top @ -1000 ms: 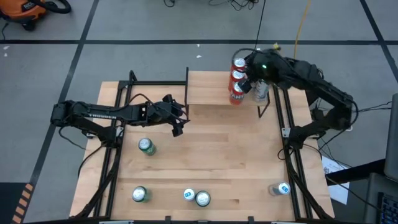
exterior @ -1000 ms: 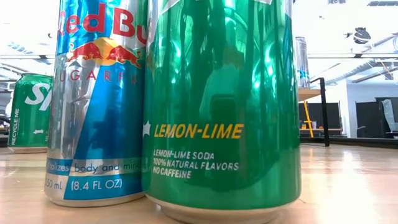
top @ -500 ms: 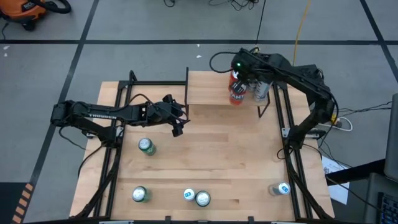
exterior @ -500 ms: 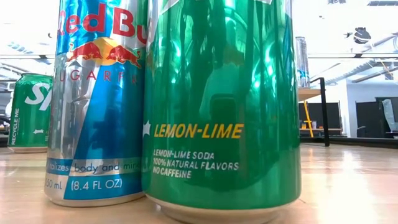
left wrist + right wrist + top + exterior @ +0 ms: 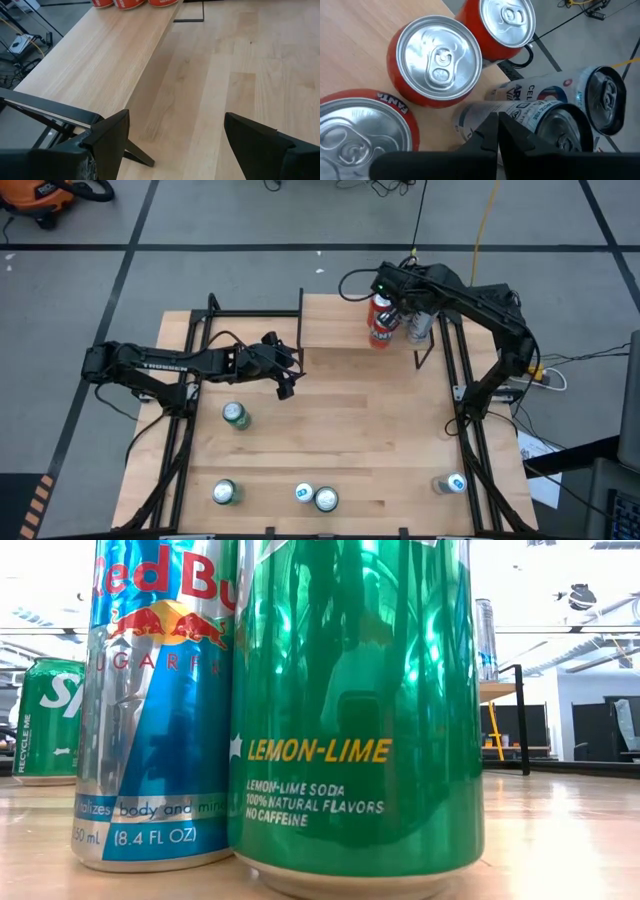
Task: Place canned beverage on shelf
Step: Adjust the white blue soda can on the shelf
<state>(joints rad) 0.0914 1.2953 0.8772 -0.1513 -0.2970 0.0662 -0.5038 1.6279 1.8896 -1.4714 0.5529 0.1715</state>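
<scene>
- The right pincer [image 5: 496, 131] hangs over the far right end of the shelf [image 5: 340, 330], its two dark fingers pressed together on nothing; they point down between the cans parked there.
- Right under it stand three orange cans [image 5: 440, 60] in a row along the shelf end, and beside them two slim white-and-blue cans [image 5: 547, 117] that stand upright at the very edge, one touching the nearest orange can.
- The left pincer [image 5: 175, 142] waits above the table near the left end of the shelf, fingers spread apart and empty.
- More cans stay down on the table: a green one [image 5: 234, 414] near the left arm, another green one [image 5: 224, 492] by the front edge, a blue-and-silver can [image 5: 303, 493] touching a green lemon-lime can [image 5: 326, 499], and one more can [image 5: 452, 483] at the right edge.
- What worries me: the shelf end is crowded, so a sideways nudge from those closed fingers could knock an orange can into its neighbours or tip a slim one off the edge.
- The slim cans are tall and stand close to the edge, so I think even a light brush would send them off the board.
- Any further can set down at that end has little bare wood to land on.
</scene>
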